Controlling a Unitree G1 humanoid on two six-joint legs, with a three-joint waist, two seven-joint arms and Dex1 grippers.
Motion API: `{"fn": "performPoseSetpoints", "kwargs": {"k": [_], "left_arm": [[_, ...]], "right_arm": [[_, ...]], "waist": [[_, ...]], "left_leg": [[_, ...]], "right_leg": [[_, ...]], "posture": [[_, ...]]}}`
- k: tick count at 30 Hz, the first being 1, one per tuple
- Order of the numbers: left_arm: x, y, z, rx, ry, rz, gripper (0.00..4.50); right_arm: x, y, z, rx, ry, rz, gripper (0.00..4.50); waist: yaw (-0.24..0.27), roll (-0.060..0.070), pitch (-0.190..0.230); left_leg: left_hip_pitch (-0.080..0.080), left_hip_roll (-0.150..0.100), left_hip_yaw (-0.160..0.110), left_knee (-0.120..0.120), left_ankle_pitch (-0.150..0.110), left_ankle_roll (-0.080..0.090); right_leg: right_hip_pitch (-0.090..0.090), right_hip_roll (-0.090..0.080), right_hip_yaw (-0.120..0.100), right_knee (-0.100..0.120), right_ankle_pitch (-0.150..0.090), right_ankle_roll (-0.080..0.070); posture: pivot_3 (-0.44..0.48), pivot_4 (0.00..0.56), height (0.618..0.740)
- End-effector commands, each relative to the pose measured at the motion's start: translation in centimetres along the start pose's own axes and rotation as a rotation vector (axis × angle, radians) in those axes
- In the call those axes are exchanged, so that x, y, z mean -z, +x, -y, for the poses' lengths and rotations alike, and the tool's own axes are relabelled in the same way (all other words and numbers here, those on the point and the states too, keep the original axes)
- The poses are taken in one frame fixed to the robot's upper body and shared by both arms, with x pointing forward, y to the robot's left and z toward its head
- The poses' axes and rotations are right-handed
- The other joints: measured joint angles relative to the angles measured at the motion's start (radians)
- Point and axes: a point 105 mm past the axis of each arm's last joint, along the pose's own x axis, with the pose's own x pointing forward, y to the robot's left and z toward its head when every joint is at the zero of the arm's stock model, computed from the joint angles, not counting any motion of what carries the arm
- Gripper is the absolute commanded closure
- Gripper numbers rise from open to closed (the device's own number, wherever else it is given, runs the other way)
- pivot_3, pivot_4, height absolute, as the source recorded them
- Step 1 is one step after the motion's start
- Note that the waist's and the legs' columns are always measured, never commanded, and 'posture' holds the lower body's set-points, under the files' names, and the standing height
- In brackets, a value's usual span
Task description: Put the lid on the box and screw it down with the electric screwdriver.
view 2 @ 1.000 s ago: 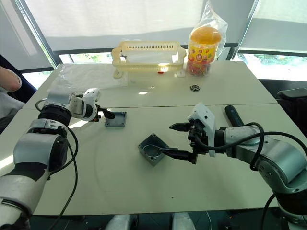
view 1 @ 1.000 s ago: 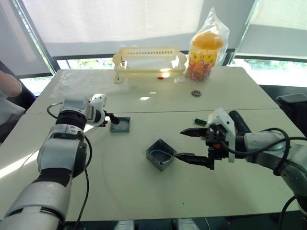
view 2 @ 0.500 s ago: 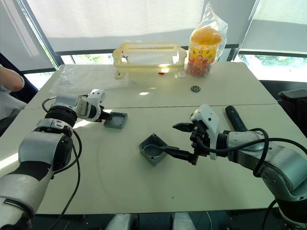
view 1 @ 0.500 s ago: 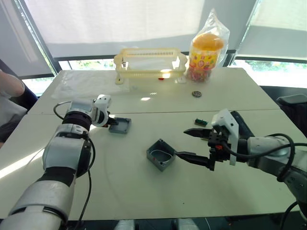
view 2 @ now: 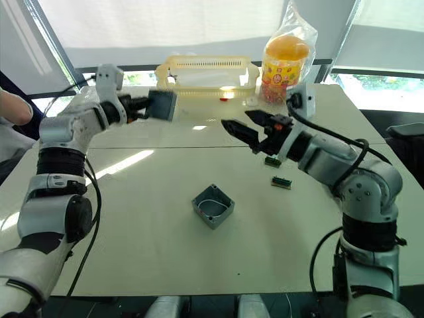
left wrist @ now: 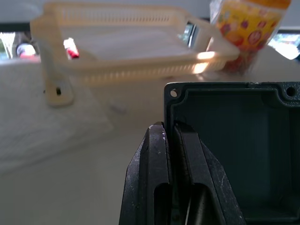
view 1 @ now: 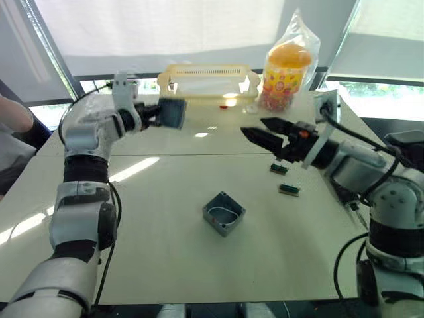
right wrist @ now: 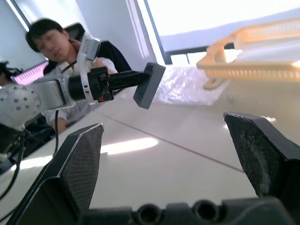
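My left gripper [view 1: 159, 112] is raised high over the far left of the table, shut on the rim of the lid [view 1: 171, 112], a flat blue-grey square held on edge. The left wrist view shows the black fingers [left wrist: 159, 159] pinching the lid's [left wrist: 234, 150] rim, its hollow side facing the camera. The box [view 1: 223, 213] sits open on the table's middle, with no gripper near it. My right gripper [view 1: 252, 126] hangs open and empty in the air, above and behind the box. The electric screwdriver is hidden behind my right arm.
A yellow plastic basket [view 1: 206, 79] and a bagged snack jar [view 1: 285, 65] stand at the table's far edge. Two small green connector blocks [view 1: 278, 168] [view 1: 289, 189] lie right of the box. A person [view 1: 9, 120] sits at the left edge.
My left gripper has shut on the lid and lifted it off the table, up and back. My right arm has risen from beside the box, uncovering the connector blocks.
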Motion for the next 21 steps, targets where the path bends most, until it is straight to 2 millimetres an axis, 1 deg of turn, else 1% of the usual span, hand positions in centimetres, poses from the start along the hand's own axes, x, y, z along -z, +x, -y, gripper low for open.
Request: {"fn": "performPoseSetpoints", "kwargs": {"k": [1, 4, 6, 13, 21], "left_arm": [[-1.2, 0.1, 2.7, 0.059, -0.011, 0.121, 4.49], [-1.3, 0.3, 4.6, 0.108, -0.03, 0.169, 4.49], [-1.3, 0.3, 5.7, 0.142, -0.039, 0.184, 4.49], [-1.3, 0.7, 8.7, 0.242, -0.041, 0.202, 4.49], [-1.3, 1.0, 10.4, 0.301, -0.044, 0.204, 4.49]], "right_arm": [[-2.2, 1.5, 0.2, 0.013, 0.044, 0.062, 0.0], [-2.5, 2.8, 0.2, 0.013, 0.071, 0.062, 0.0], [-2.6, 3.4, 0.0, 0.003, 0.09, 0.056, 0.0], [-2.3, 3.9, 0.2, 0.003, 0.114, 0.006, 0.0], [-2.4, 4.3, 0.2, 0.007, 0.145, 0.015, 0.0]], "waist": [[-0.003, 0.0, 0.0], [-0.006, 0.0, 0.0], [-0.008, 0.0, 0.0], [-0.01, 0.0, 0.0], [-0.011, 0.0, 0.0]], "left_leg": [[0.0, -0.001, 0.001, 0.0, 0.0, 0.0], [0.001, 0.0, 0.0, 0.001, 0.0, 0.0], [0.001, 0.0, 0.0, 0.0, 0.0, 0.0], [0.001, 0.0, 0.001, -0.001, 0.0, 0.0], [0.001, 0.0, 0.001, -0.001, 0.0, 0.0]], "right_leg": [[0.0, 0.0, 0.001, 0.0, 0.0, 0.0], [0.0, 0.0, 0.001, 0.001, 0.0, 0.0], [-0.001, 0.001, 0.001, 0.001, 0.0, 0.0], [-0.001, 0.001, 0.001, 0.001, 0.0, 0.0], [-0.001, 0.002, 0.001, 0.001, 0.0, 0.0]], "posture": [[0.0, 0.15, 0.74], [0.0, 0.15, 0.74], [0.0, 0.15, 0.74], [0.0, 0.15, 0.74], [0.0, 0.15, 0.74]]}}
